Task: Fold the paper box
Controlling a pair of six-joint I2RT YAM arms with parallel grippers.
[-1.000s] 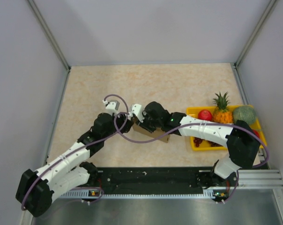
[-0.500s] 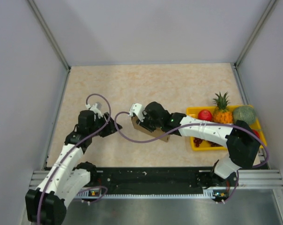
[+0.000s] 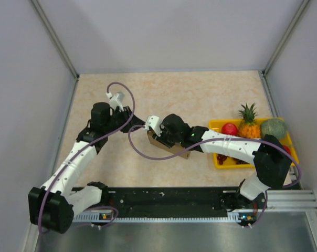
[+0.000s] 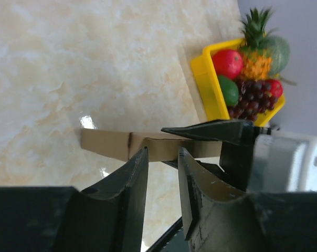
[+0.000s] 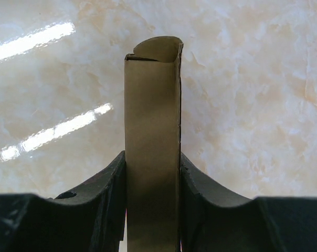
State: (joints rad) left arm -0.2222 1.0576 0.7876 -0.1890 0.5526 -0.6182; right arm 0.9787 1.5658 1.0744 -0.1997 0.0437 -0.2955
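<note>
The paper box point(image 3: 177, 153) is a narrow brown cardboard box, held just above the table at its middle. My right gripper point(image 3: 160, 138) is shut on it; in the right wrist view the box point(image 5: 152, 105) stands between the two fingers point(image 5: 108, 184), with a curved flap at its far end. My left gripper point(image 3: 138, 126) is just left of the box's left end, apart from it. In the left wrist view its jaws point(image 4: 162, 153) are slightly apart with nothing between them. The box point(image 4: 108, 144) lies just beyond them as a brown strip.
A yellow fruit tray point(image 3: 217, 125) stands at the right with a pineapple point(image 3: 247, 125), a red apple point(image 3: 229, 128), a melon point(image 3: 274, 127) and grapes. It also shows in the left wrist view point(image 4: 207, 86). Grey walls enclose the table on three sides.
My left gripper left the box's left end, swung out to the left, then moved farther back; it now points at the box from close by on the left. The right gripper and box stayed put.
</note>
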